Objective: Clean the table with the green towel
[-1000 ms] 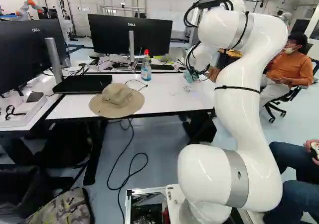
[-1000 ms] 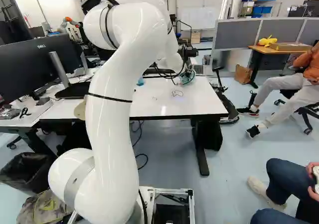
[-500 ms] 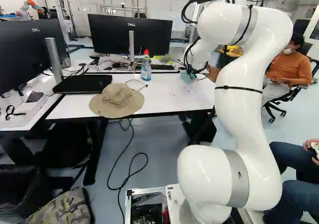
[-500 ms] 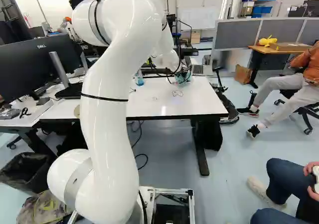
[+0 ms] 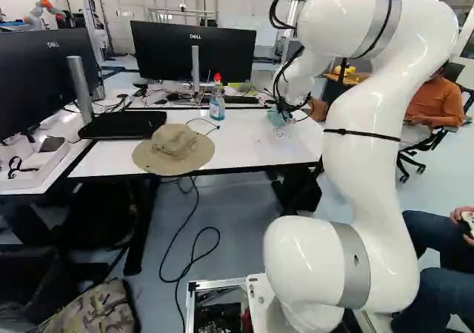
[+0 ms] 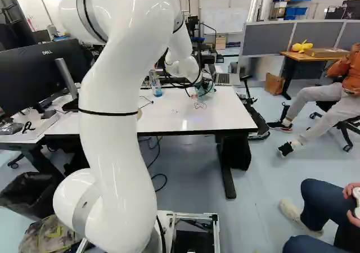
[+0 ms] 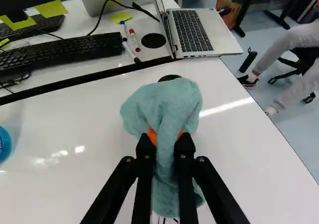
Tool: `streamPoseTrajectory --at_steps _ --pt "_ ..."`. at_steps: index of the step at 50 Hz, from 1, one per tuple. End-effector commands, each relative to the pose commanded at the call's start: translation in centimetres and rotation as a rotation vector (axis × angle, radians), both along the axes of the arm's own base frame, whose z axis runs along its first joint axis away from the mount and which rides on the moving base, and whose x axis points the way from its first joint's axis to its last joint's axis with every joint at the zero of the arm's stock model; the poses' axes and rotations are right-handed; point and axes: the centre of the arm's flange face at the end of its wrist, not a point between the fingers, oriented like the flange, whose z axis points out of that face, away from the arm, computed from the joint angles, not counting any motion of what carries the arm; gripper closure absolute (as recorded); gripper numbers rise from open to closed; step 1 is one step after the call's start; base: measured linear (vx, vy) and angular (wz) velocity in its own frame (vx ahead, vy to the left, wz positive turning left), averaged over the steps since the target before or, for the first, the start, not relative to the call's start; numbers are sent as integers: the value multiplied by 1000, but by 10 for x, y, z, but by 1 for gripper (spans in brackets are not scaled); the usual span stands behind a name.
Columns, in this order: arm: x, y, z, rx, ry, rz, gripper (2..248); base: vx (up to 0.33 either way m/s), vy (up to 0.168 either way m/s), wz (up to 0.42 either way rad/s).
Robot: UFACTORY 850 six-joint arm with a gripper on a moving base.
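The clear bottle (image 5: 217, 98) on the table (image 5: 248, 144) holds blue liquid (image 5: 216, 112).

a white arm (image 6: 115, 146) rises left of the middle, bending over a white desk (image 6: 233, 112). its tool (image 6: 200, 86) is low over the far part of the desk by the green towel (image 6: 208, 87), with a looped wire (image 6: 199, 105) just nearer. a spray bottle (image 6: 155, 85) stands between arm and towel; an open laptop (image 6: 224, 79) sits beyond. a dark monitor (image 6: 42, 76) is at the left, a black bin (image 6: 29, 195) below it. grey partitions (image 6: 265, 39) stand at the back right.
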Motion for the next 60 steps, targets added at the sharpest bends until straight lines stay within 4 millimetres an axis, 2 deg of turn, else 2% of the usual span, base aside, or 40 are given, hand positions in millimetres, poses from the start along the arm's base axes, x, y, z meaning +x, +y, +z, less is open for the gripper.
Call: streamPoseTrajectory --at_steps 29,43,60 --pt "-54 2 6 3 10 -23 199 0 0 0" --pt "-75 1 -2 -1 -2 -35 199 0 0 0" --pt "-73 -2 -20 -1 -4 -39 199 0 0 0"
